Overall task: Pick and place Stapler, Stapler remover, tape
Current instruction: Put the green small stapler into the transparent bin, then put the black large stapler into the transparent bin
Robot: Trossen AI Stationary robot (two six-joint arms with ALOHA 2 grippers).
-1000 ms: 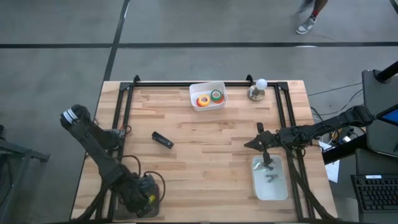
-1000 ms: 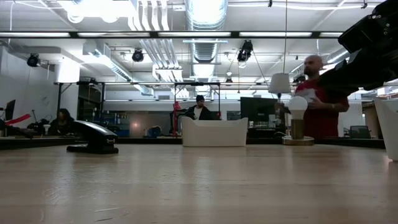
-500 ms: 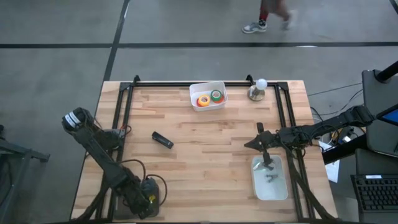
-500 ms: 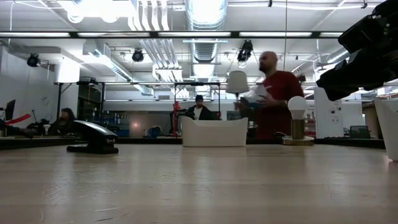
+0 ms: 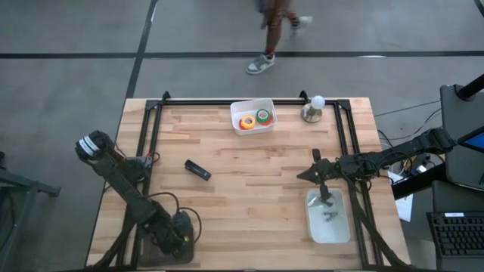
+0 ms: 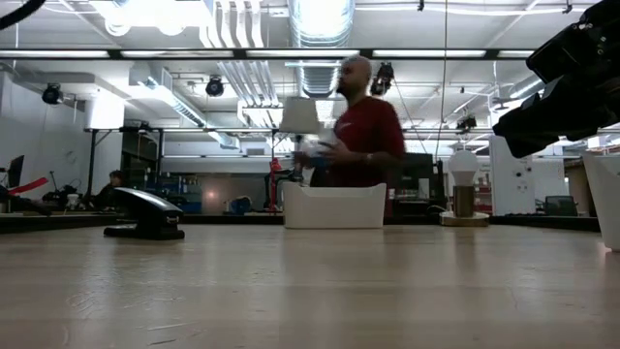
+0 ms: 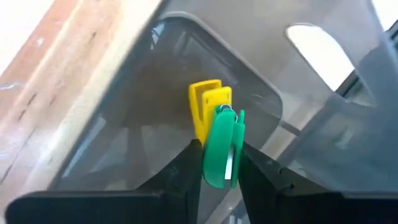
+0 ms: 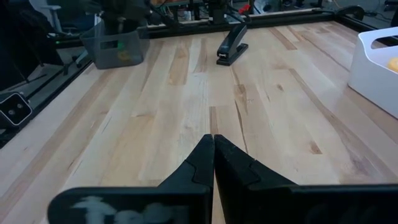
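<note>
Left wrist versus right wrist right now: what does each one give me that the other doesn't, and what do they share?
Only the left wrist view shows the left gripper shut on a green staple remover over a clear bin, with a yellow staple remover beyond it. Only the right wrist view shows the right gripper shut and empty above the table, the black stapler lying ahead, and the white bin. Both show the wooden table.

One stapler (image 5: 197, 170), at least three tape rolls (image 5: 255, 119), one bulb (image 5: 317, 102), three bins (image 5: 252, 115).
</note>
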